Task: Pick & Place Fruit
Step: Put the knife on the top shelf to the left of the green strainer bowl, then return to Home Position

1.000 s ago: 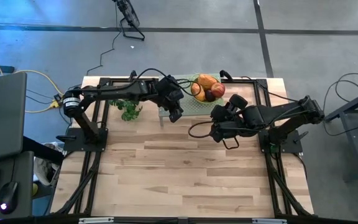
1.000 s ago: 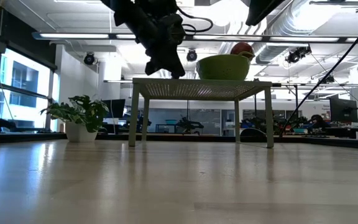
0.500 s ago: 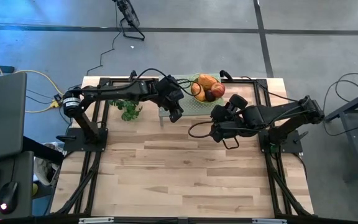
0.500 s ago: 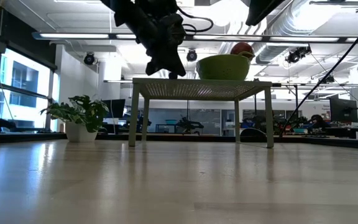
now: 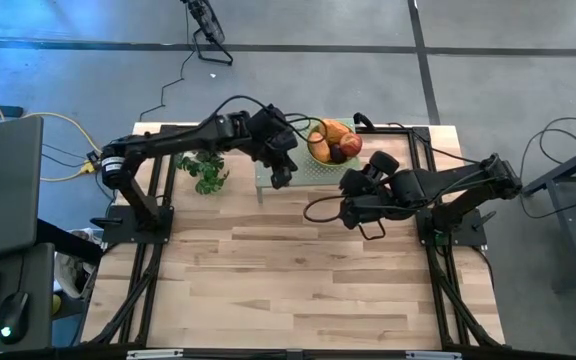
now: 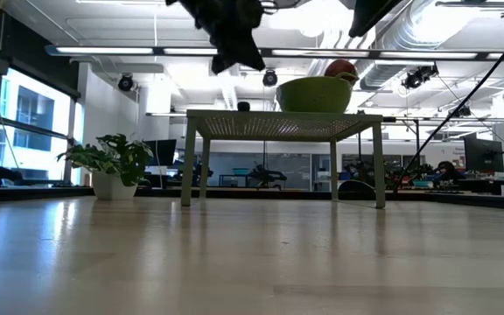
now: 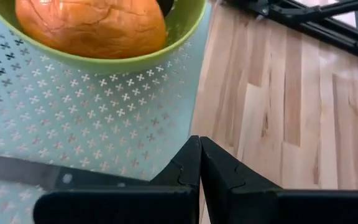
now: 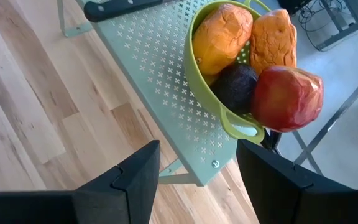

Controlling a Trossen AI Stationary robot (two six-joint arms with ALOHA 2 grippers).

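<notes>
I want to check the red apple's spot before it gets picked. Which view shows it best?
The right wrist view: the red apple sits unobstructed at the rim of the green bowl. The high view shows it small; the low view shows only its top above the rim; the left wrist view misses it.

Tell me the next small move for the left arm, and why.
Probably keep the left gripper shut and lift it away from the green bowl. Its fingers are shut and empty over the perforated stand beside the bowl, and the orange fruit still sits inside. The right gripper waits open nearby.
</notes>
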